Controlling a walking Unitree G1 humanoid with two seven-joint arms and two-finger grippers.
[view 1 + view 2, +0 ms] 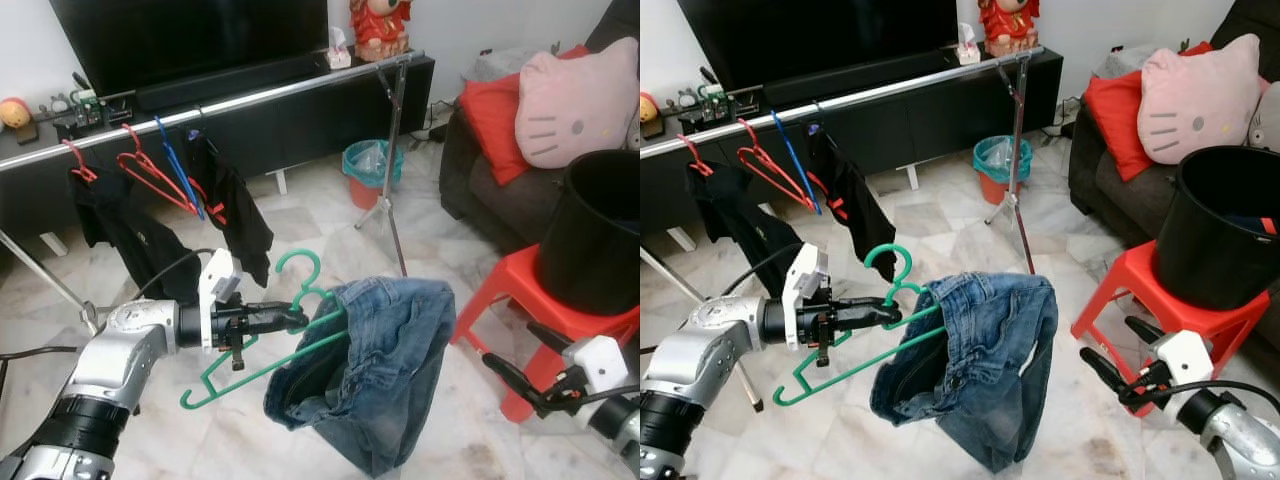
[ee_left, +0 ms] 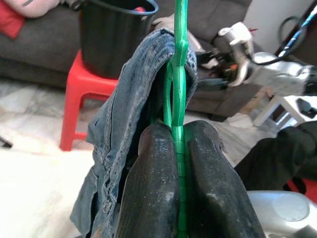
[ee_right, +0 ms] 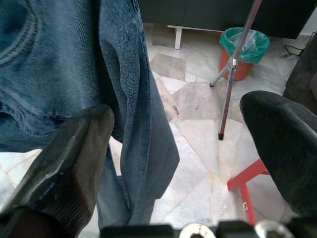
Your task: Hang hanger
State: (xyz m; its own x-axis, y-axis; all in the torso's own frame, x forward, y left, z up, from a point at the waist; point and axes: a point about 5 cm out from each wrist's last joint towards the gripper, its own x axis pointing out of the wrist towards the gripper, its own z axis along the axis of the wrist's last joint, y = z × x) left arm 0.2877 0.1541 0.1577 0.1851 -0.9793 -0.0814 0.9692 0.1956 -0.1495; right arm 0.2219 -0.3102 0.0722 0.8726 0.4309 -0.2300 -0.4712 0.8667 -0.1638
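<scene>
Between the left gripper's closed fingers, a green hanger is carrying jeans; right gripper is gaping beside them.

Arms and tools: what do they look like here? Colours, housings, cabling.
Both arms are silver metal with rounded joint shells; the left forearm ends in a ribbed black cuff. Each wrist carries a white boxy housing. The left tool and right tool each have two long black fingers; the wrist views show their pads as matte and finely ribbed. A black cable loops behind the left arm, another trails from the right wrist.
</scene>
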